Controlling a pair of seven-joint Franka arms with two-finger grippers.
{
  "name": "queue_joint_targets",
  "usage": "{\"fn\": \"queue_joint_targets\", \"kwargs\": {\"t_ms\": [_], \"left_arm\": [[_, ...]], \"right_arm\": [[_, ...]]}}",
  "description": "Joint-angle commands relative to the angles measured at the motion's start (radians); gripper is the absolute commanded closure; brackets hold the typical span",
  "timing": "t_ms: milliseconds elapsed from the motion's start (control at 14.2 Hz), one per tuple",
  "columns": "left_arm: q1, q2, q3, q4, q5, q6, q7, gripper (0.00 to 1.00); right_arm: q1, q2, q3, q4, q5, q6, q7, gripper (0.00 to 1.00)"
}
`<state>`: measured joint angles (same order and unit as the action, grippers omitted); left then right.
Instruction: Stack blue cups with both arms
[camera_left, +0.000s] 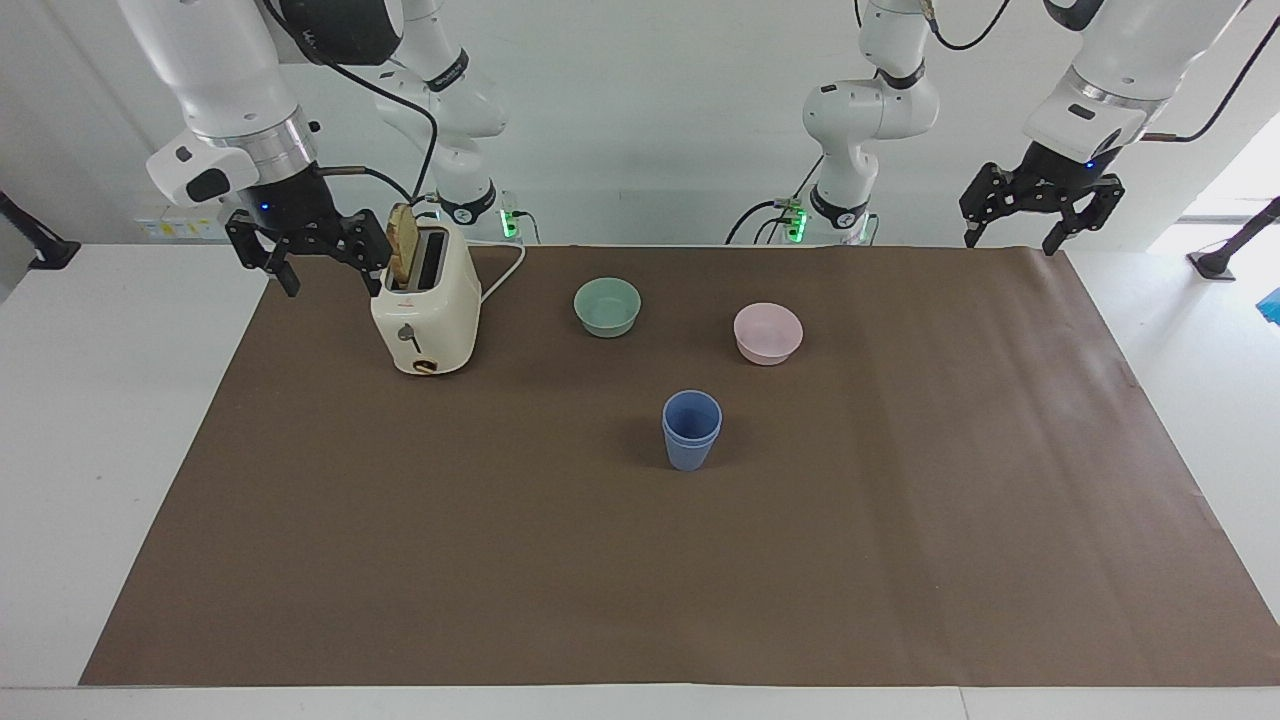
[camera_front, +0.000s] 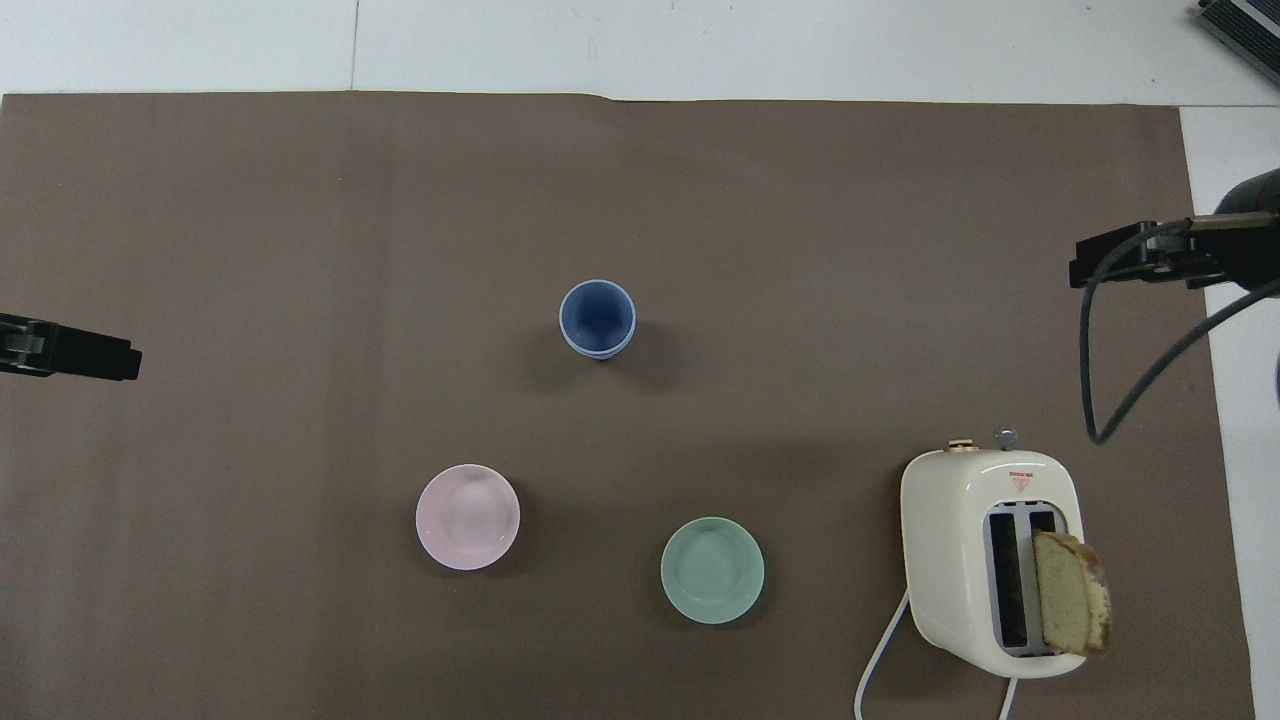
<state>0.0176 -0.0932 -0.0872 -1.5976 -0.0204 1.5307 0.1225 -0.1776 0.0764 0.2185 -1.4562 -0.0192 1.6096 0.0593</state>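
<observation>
The two blue cups (camera_left: 691, 429) (camera_front: 597, 318) stand nested, one inside the other, upright near the middle of the brown mat. My right gripper (camera_left: 308, 268) (camera_front: 1110, 262) hangs open and empty in the air over the mat's edge at the right arm's end, beside the toaster. My left gripper (camera_left: 1010, 240) (camera_front: 95, 356) hangs open and empty over the mat's edge at the left arm's end, and that arm waits. Neither gripper touches the cups.
A green bowl (camera_left: 607, 306) (camera_front: 712, 570) and a pink bowl (camera_left: 768, 332) (camera_front: 467, 516) sit nearer to the robots than the cups. A cream toaster (camera_left: 425, 305) (camera_front: 990, 555) with a bread slice (camera_front: 1070, 605) stands toward the right arm's end.
</observation>
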Motion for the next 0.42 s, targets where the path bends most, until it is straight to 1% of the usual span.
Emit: {"fn": "queue_joint_targets", "kwargs": {"t_ms": [0, 352], "left_arm": [[0.005, -0.022, 0.000, -0.024, -0.010, 0.000, 0.005, 0.00], [0.005, -0.022, 0.000, -0.024, -0.010, 0.000, 0.005, 0.00]], "right_arm": [[-0.016, -0.015, 0.010, -0.013, 0.031, -0.005, -0.026, 0.00], [-0.017, -0.024, 0.009, -0.015, 0.035, -0.002, -0.027, 0.00]]}}
